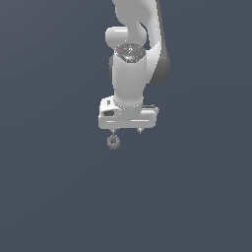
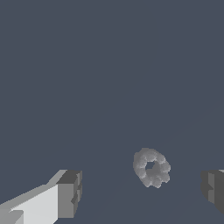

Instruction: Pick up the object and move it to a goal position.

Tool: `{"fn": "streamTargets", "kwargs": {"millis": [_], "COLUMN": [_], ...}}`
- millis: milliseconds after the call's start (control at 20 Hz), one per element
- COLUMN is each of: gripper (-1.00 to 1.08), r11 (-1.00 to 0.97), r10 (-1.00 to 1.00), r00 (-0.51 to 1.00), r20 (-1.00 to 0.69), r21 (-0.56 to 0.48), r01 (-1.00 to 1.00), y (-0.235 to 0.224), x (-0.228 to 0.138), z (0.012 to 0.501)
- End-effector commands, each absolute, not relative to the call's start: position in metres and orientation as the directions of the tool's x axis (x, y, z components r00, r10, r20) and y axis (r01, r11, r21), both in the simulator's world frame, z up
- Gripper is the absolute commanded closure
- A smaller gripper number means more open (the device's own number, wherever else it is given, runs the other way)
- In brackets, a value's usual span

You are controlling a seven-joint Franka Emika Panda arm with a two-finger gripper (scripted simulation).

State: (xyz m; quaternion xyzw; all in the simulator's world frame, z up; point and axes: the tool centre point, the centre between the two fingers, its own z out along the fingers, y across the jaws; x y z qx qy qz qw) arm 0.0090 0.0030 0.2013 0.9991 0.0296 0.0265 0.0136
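The white, two-fingered pincer [image 1: 127,131] of the pale robot arm [image 1: 130,74] hangs with its short dark fingertips pointing down and spread wide, grasping nothing. The small grey, lumpy, dull-sheened object [image 1: 113,142], which the wrist view shows as a knobbly ring with a tiny hole in its middle [image 2: 151,167], lies on the flat slate-blue desk [image 1: 197,197] just below the pincer. It does not sit centred under the opening: in the exterior view it is almost straight beneath the fingertip on the exterior view's left, and in the wrist view it lies between the two pads [image 2: 70,194] but clearly nearer one than the other. It has no long axis to line up with. My judgement is that the pincer needs a small sideways shift before descending, lest one fingertip land on the piece.
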Motion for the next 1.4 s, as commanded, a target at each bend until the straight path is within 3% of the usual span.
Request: {"fn": "streamTargets", "kwargs": {"millis": [0,800,1350], "gripper": [-0.92,-0.92,-0.92], "r11": [-0.998,-0.998,-0.998], "r10": [0.060,0.065,-0.067], "r00": [0.997,0.996,0.997], "r20": [0.052,0.057,0.028], "r21": [0.029,0.006,-0.004], "r01": [0.058,0.065,-0.067], "y": [0.003,0.013,-0.027], "x": [0.009,0.008,-0.014], "z": [0.201,0.214,0.149]}}
